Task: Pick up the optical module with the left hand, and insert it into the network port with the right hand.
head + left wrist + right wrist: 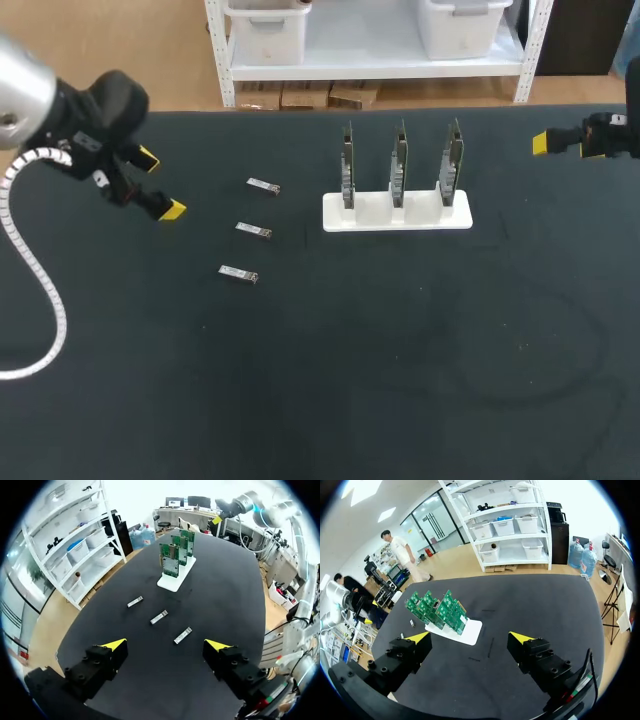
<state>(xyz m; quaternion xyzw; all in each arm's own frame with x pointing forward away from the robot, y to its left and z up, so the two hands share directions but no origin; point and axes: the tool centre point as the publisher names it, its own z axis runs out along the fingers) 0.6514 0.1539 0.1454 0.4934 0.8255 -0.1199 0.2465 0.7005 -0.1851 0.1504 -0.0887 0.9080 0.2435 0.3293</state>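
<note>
While both arms hang off to the sides, three small silver rectangular metal optical modules lie flat on the black table (400, 350), left of its middle. They form a slanted row: the rear module (263, 185), the middle module (253, 231) and the front module (238, 274), each set a little further left than the one behind it. All three are well apart from one another and lie parallel. Their long axes run almost straight across the table from left to right, each right end tipped slightly toward the front edge and pointing toward the stand's side.

To their right stands one white rectangular plastic stand (396, 212) holding three upright green circuit boards: the left board (347, 165), the centre board (399, 160) and the right board (451, 155), side by side and parallel. The ports on them are too small to make out.

The left gripper (160, 184) hovers near the table's left edge, left of the modules, its yellow-tipped fingers spread wide with nothing between them. In the left wrist view the front module lies just ahead of the gap. The right gripper (469, 637) hangs at the far right rear, fingers likewise spread and holding nothing, the stand ahead of it.
</note>
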